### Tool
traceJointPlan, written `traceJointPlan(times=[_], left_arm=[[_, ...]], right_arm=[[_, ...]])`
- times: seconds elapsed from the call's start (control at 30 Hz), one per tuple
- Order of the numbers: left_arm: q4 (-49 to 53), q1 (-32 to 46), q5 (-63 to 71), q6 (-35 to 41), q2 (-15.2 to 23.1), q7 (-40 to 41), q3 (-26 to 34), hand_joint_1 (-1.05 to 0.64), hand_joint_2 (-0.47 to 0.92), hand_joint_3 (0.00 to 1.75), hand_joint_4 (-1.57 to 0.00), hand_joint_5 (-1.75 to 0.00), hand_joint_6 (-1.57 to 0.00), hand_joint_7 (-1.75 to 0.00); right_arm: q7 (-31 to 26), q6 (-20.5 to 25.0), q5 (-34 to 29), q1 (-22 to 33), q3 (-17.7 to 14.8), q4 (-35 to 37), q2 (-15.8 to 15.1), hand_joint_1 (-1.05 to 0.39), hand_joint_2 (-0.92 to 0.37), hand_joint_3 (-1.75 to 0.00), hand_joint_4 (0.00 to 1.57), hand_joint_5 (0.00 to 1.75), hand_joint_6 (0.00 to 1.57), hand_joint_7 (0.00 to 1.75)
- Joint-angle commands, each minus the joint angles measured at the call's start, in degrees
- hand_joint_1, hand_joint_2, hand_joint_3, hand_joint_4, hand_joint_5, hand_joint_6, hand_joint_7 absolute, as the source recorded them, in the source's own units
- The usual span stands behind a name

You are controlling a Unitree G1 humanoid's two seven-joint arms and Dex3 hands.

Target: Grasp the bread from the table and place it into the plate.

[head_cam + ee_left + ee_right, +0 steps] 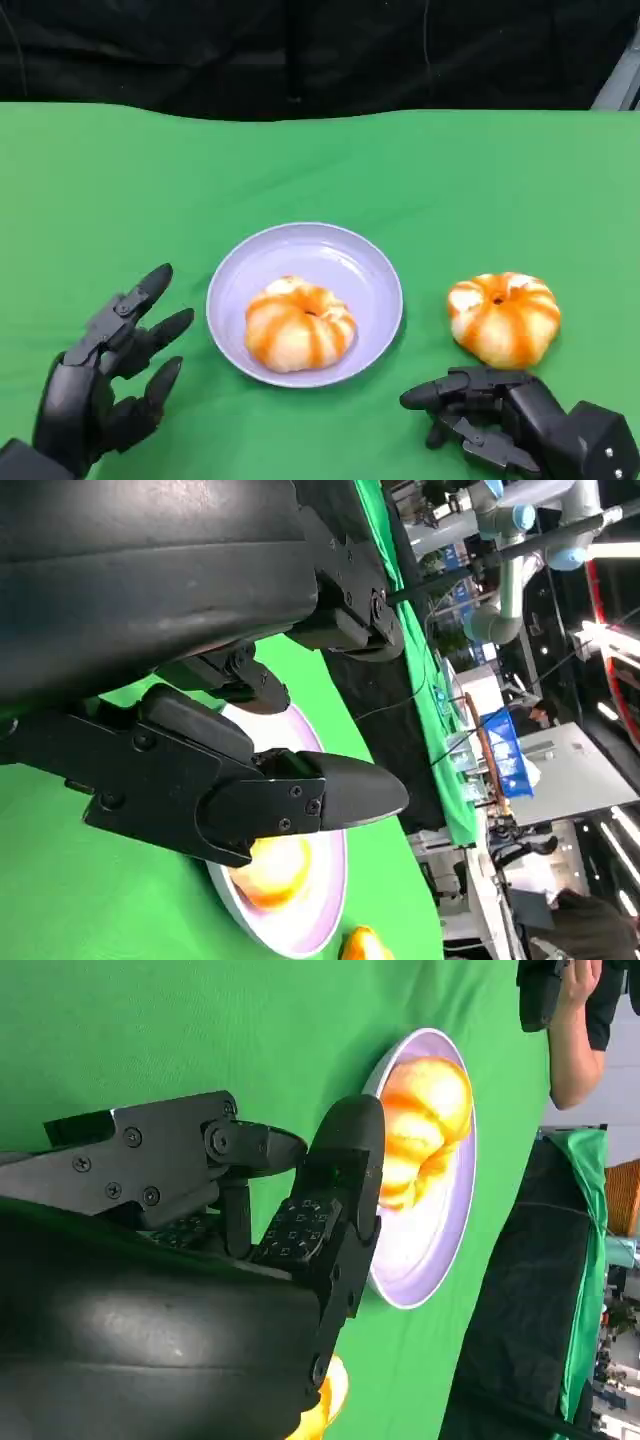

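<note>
The head camera is looking down from above the near edge of the green desk [100,180], facing its far edge. Each wrist camera is sitting close behind its own hand, turned sideways, looking across the desk. All three are sharing the lavender plate [372,270] [330,880] [450,1230].

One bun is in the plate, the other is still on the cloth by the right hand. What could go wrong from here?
1. The right hand sits low, just in front of the loose bun; reaching forward may push it away instead of gripping it.
2. The plate already holds a bun near its front edge, so the second may land on it and roll out.
3. The open left hand lies beside the plate and might nudge it.
</note>
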Motion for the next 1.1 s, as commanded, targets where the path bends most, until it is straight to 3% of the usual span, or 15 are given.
traceJointPlan(times=[0.03,0.13,0.17,0.23,0.43,0.5,0.57,0.63,0.67,0.73,0.83,0.9,1.1], left_arm=[[0.5,-0.3,0.2,-0.7,0.8,0.5,0.4,-0.66,0.92,0.49,-0.68,-0.03,-0.42,-0.01],[1.8,-0.1,2.7,-1.1,1.0,1.9,-0.2,-0.66,0.92,0.49,-0.68,-0.02,-0.42,-0.01],[2.8,0.1,4.8,-1.5,1.1,3.1,-0.8,-0.24,0.92,0.47,-0.91,-0.11,-0.82,-0.16],[4.4,0.1,7.1,-2.3,1.2,4.6,-1.4,-0.02,0.92,0.46,-1.04,-0.15,-1.05,-0.21],[6.2,-0.4,6.6,-2.8,1.2,3.8,-1.5,0.09,0.89,0.53,-1.22,-0.22,-1.22,-0.19],[6.6,-0.6,5.8,-2.9,1.3,2.7,-1.7,0.09,0.78,0.74,-1.19,-0.45,-1.29,-0.17],[6.8,-0.6,5.7,-3.3,1.4,2.3,-2.0,0.09,0.67,0.93,-1.1,-0.82,-1.34,-0.21],[6.8,-0.5,6.2,-3.7,1.6,2.1,-2.4,0.09,0.6,1.04,-1.04,-1.05,-1.3,-0.37],[6.9,-0.5,6.5,-3.8,1.7,2.1,-2.6,0.08,0.55,1.1,-1.02,-1.19,-1.23,-0.59],[7.0,-0.5,6.7,-4.1,1.9,2.2,-2.8,0.07,0.52,1.14,-1.0,-1.28,-1.13,-0.82],[7.0,-0.4,6.7,-4.4,2.0,1.8,-3.2,0.06,0.51,1.15,-0.99,-1.3,-1.09,-0.91],[6.9,-0.2,6.7,-4.7,2.2,1.2,-3.7,0.05,0.47,1.24,-0.93,-1.47,-0.98,-1.17],[7.0,-0.2,5.7,-4.8,2.4,-0.8,-4.4,0.04,0.46,1.26,-0.88,-1.56,-0.91,-1.28]], right_arm=[[0.2,1.1,0.1,1.0,-0.3,0.3,-0.8,-0.06,-0.92,-0.39,0.77,1.25,1.09,0.38],[0.3,1.3,0.0,1.3,-0.3,0.0,-1.0,-0.06,-0.92,-0.39,0.77,1.25,1.08,0.38],[0.3,1.5,0.0,1.5,-0.3,-0.2,-1.2,-0.07,-0.92,-0.39,0.77,1.25,1.08,0.38],[0.2,1.6,-0.2,1.8,-0.2,-0.5,-1.4,-0.07,-0.92,-0.38,0.77,1.24,1.08,0.38],[0.0,1.4,-0.2,1.7,-0.3,-0.5,-1.2,-0.05,-0.92,-0.38,0.79,1.22,1.09,0.39],[-0.3,1.3,-0.4,1.7,-0.3,-0.6,-1.2,-0.05,-0.92,-0.39,0.79,1.22,1.09,0.39],[-0.3,1.1,-0.5,1.7,-0.3,-0.6,-1.3,-0.05,-0.92,-0.39,0.79,1.22,1.08,0.39],[-0.2,1.1,-0.4,1.8,-0.3,-0.8,-1.4,-0.05,-0.92,-0.39,0.78,1.23,1.08,0.39],[-0.2,1.1,-0.4,1.8,-0.3,-0.8,-1.4,-0.05,-0.92,-0.4,0.78,1.23,1.08,0.39],[-0.1,1.2,-0.3,1.9,-0.3,-0.9,-1.4,-0.05,-0.92,-0.4,0.78,1.23,1.08,0.39],[-0.1,1.4,-0.2,2.0,-0.3,-1.1,-1.4,-0.05,-0.92,-0.4,0.77,1.23,1.08,0.39],[0.0,1.7,0.0,2.1,-0.4,-1.3,-1.3,-0.06,-0.92,-0.41,0.77,1.23,1.08,0.39],[-0.1,1.8,-0.1,2.3,-0.4,-1.5,-1.3,-0.05,-0.92,-0.41,0.77,1.24,1.08,0.4]])
